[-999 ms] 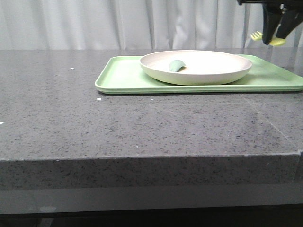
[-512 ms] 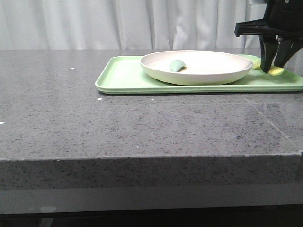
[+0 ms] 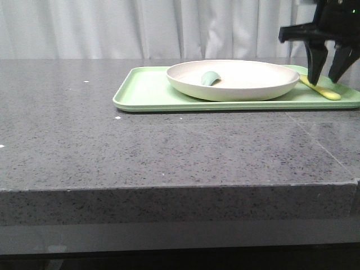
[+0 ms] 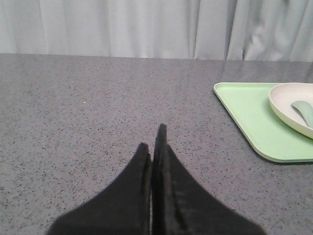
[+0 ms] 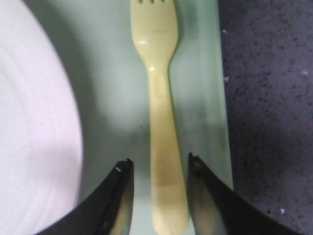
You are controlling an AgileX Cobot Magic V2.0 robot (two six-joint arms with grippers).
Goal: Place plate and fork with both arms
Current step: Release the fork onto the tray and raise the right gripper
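Fork (image 5: 159, 122), released a moment ago, now lies on the tray (image 3: 152, 90) between the right gripper's (image 3: 327, 72) parted jaws, likely placed.

Soft even light, no glare; right wrist view blurry close-up w/ faint shadows.

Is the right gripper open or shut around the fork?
Open. The right gripper has its jaws spread on either side of the fork, which lies flat on the green tray.
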